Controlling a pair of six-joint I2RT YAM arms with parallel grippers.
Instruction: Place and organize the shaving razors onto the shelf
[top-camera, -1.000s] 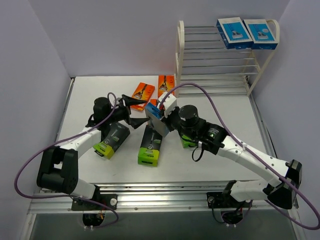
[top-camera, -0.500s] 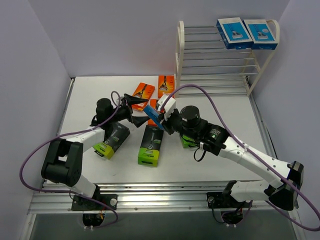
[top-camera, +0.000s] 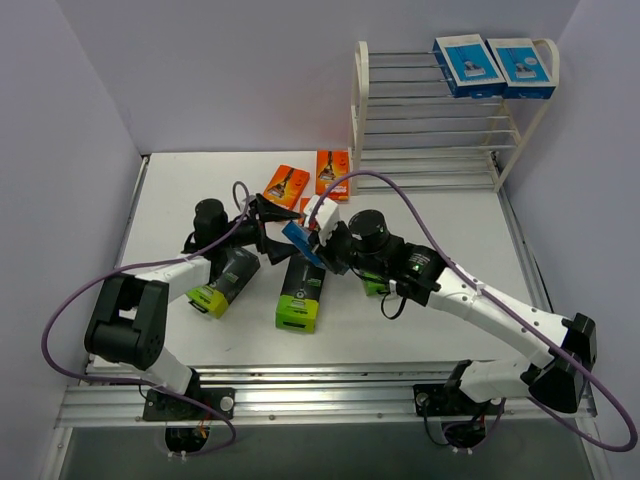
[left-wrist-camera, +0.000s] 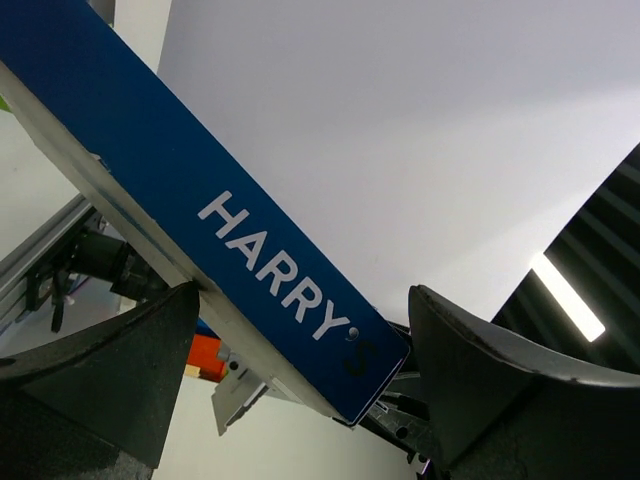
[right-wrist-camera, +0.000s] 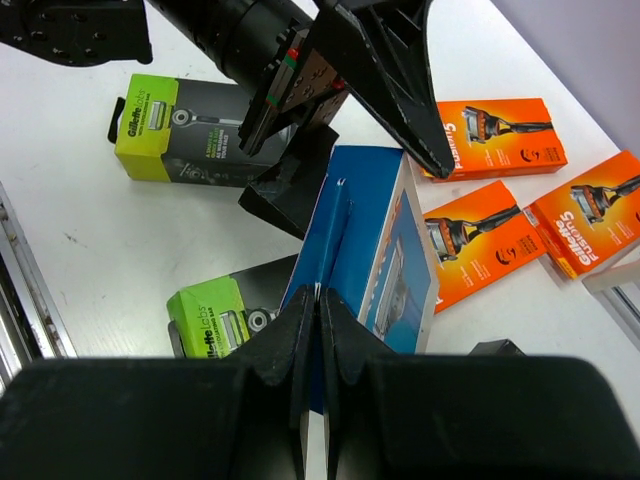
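The cream shelf (top-camera: 362, 110) stands at the 1 o'clock corner of the tabletop (top-camera: 200, 180), with two blue-and-white packs (top-camera: 468, 65) side by side on its top tier. Near the centre, the right hand (top-camera: 316, 240) grips a third blue pack (top-camera: 297, 241), tilted off the surface. Its free end is at the tips of the wide-spread fingers of the left hand (top-camera: 278, 229), which extends from 9 o'clock. Orange packs (top-camera: 286, 186) lie toward 12 o'clock of the hands, and black-and-lime packs (top-camera: 301, 292) toward 6 and 8 o'clock.
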